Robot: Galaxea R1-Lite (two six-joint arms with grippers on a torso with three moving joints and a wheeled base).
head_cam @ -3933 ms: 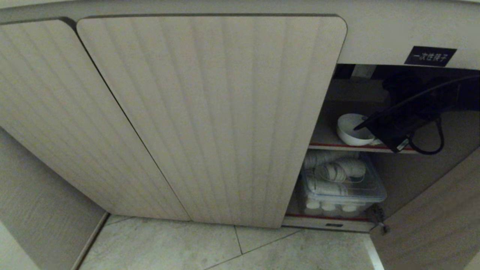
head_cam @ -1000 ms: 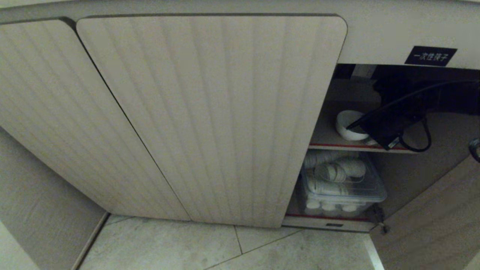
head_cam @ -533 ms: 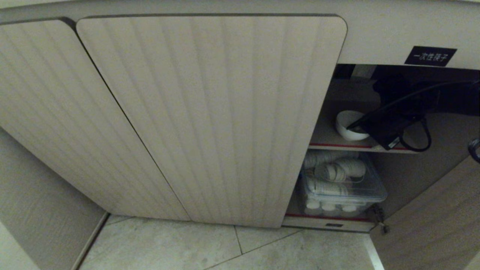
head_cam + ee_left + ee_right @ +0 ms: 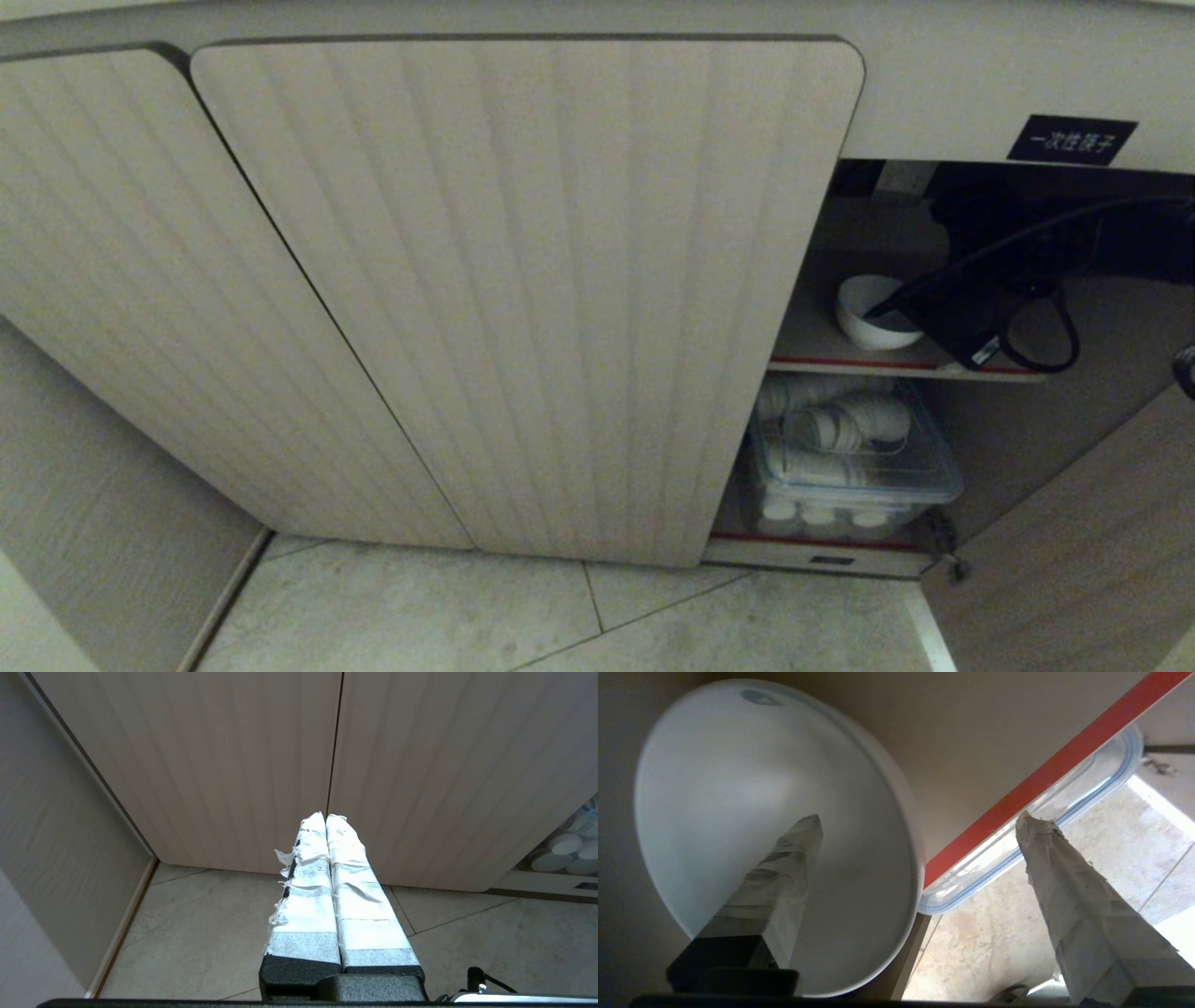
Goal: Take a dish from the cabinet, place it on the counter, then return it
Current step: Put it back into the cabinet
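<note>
Head view: the low beige wood-grain cabinet (image 4: 523, 280) with fluted, round-cornered doors stands with its right compartment open. The small round white ceramic bowl (image 4: 864, 317) sits upright on the upper, red-edged shelf (image 4: 840, 362). The right hand (image 4: 901, 301) reaches in from the right, its dark body overlapping the bowl's near side. A clear plastic lidded box (image 4: 854, 467) of white cups occupies the lower shelf.

Left wrist view: the left hand (image 4: 325, 817) hangs before the closed doors above the tiled floor (image 4: 210, 933), taped fingers pressed together, holding nothing.

Right wrist view: the right hand (image 4: 920, 819) is spread wide; one taped finger (image 4: 784, 872) lies inside the bowl (image 4: 738, 788), the other outside its rim, gripping nothing.
</note>
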